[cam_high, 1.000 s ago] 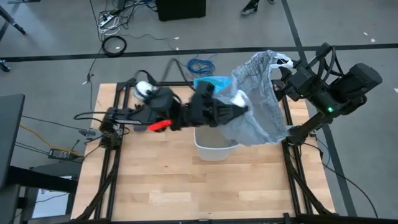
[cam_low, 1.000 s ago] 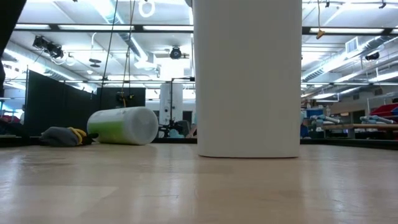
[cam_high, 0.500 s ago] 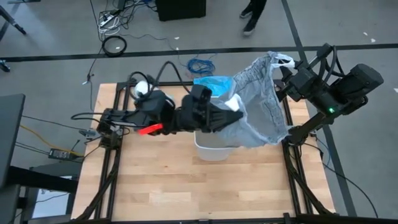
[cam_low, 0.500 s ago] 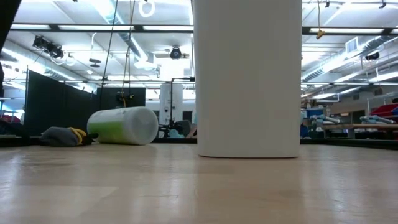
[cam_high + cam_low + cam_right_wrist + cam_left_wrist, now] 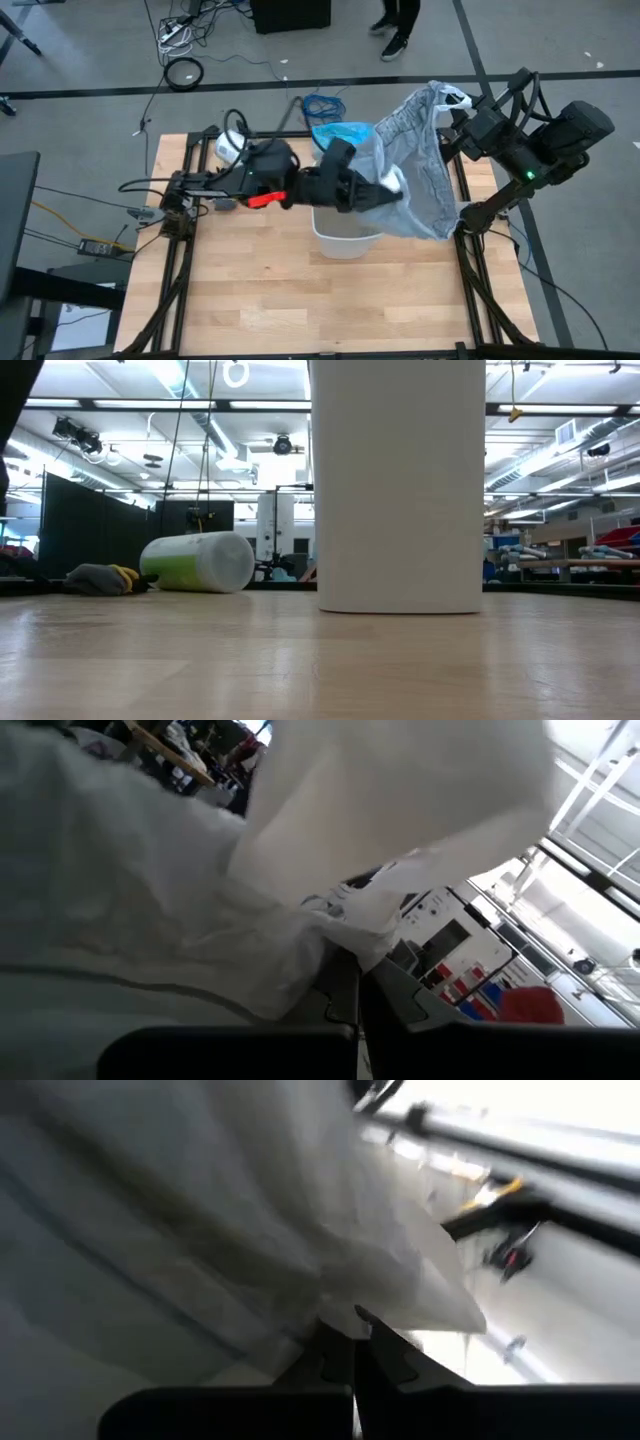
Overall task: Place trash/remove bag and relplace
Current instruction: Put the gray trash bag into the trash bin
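Stretching grey liner [image 5: 420,170] pinched between both arms' closed fingers [image 5: 345,1355]

grey liner [image 5: 420,170] hides the bin's [image 5: 345,240] far rim; bin top cut off low.

- The grey liner [image 5: 420,165] is thin translucent plastic film, limp, creased and faintly glossy, hanging in soft folds above the tabletop's far right part.
- The blue bag [image 5: 342,135] near the far edge is thin, crinkly, shiny plastic.
- The bin [image 5: 345,237] is smooth white plastic; its wall [image 5: 398,485] looks matt and even.
- The tabletop [image 5: 260,290] is pale wood in planks, smooth with a slight sheen.
- The frame rails [image 5: 178,270] along its left and right edges are dark matt metal.
- The roll [image 5: 198,562] toward the far left is wrapped in glossy white film with green print.
- The left fingers [image 5: 340,1365] are dark, matt and smooth, pinching film.
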